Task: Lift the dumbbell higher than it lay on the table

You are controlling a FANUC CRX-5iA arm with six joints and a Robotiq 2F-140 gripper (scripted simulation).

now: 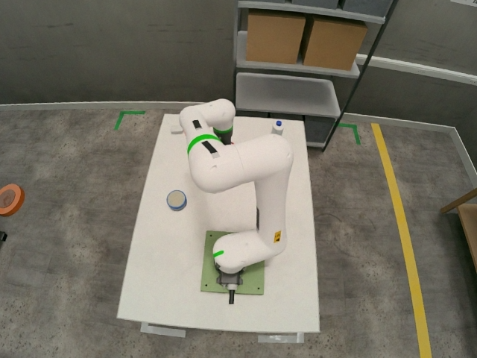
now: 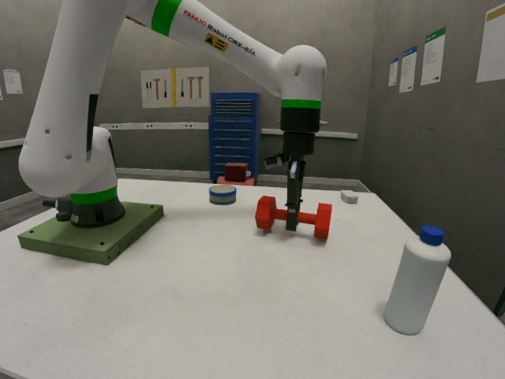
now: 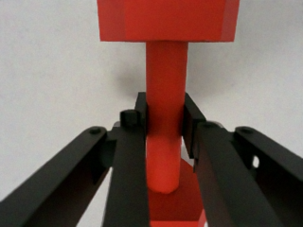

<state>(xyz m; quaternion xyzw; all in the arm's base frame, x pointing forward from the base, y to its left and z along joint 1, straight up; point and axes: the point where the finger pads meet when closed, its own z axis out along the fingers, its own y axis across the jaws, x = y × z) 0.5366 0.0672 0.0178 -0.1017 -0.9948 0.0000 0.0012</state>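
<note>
I see the white table (image 2: 203, 318) first, with the big white arm (image 2: 73, 102) standing on its green base plate (image 2: 134, 228). The arm bends over and points straight down, I think so the gripper (image 2: 292, 220) can come at the red dumbbell (image 2: 322, 220) from above. The dumbbell sits a little past the middle of the table, and it looks to be just off the top (a thin shadow shows under it), though I can't be sure. The gripper is squeezed tight on the thin middle bar, with one pad (image 3: 142, 118) on each side. I think holding the middle keeps both heavy ends even, so it won't tip.

Going straight up looks open to me. The white bottle (image 2: 416, 281) stands near the table's edge, well apart from the dumbbell. The blue tape roll (image 2: 222, 194) is near but not touching. The small white block (image 2: 349, 197) sits far back by the edge.
</note>
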